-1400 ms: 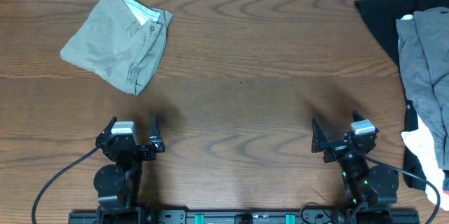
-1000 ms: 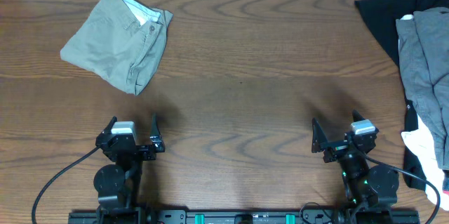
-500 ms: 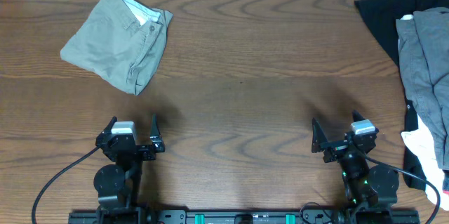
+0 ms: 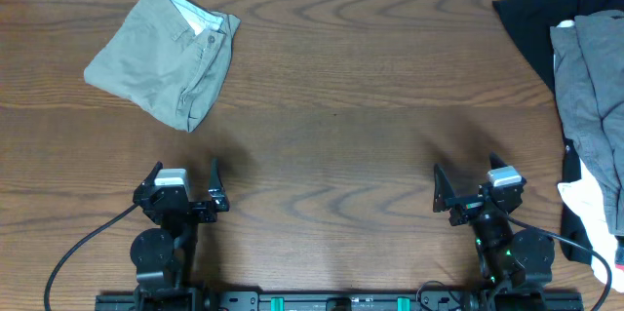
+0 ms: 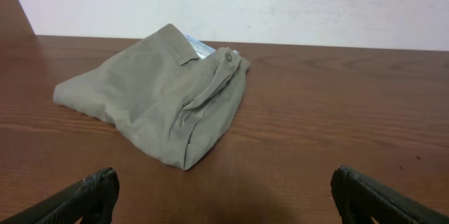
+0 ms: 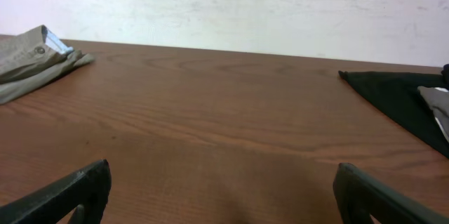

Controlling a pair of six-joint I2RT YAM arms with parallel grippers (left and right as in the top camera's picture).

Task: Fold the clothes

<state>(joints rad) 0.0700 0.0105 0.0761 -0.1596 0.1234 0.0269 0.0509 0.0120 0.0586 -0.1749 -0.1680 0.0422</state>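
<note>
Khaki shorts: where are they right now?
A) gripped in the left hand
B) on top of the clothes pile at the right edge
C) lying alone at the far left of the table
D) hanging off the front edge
C: the khaki shorts lie folded at the far left of the table. The left hand and right hand sit open near the front edge, clear of them.

Jaws wide, khaki shorts left, black garment right
</note>
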